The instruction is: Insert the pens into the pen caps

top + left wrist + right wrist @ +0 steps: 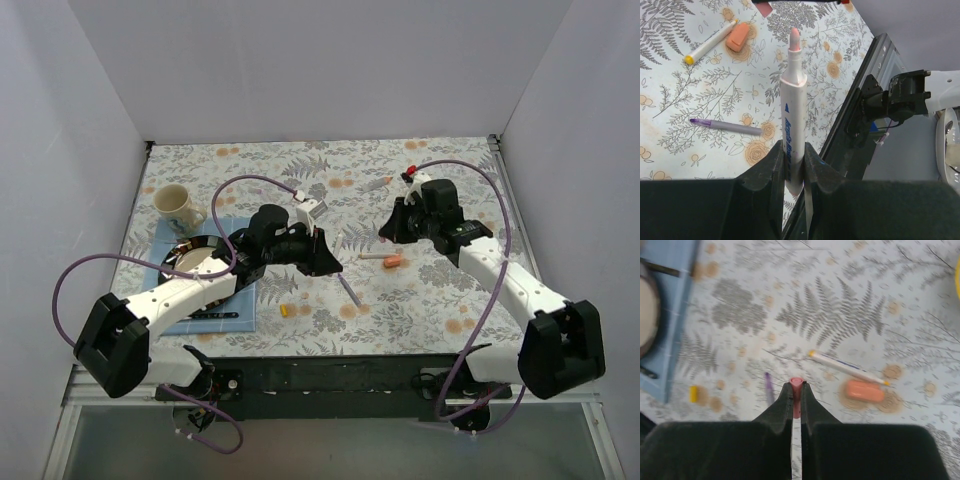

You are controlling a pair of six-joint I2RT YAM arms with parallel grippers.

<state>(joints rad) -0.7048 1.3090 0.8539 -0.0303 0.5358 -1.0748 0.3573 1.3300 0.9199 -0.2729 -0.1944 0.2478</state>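
My left gripper (794, 165) is shut on the white-pink pen (792, 100), which points its pink tip away from the wrist above the table; it also shows in the top view (325, 255). My right gripper (796, 387) is shut on a small pink cap (796, 382) and hovers at mid-right (395, 225). On the cloth lie the pale pen (372, 257) with a yellow tip (847, 367), the orange cap (393, 263) beside it (866, 391), the purple pen (350, 290) (769, 387) and the yellow cap (285, 310) (694, 393).
A cream mug (178, 207) stands at the back left. A shiny bowl (195, 258) sits on a blue mat (215, 305) under the left arm. White walls close in the floral-clothed table (300, 165) on three sides.
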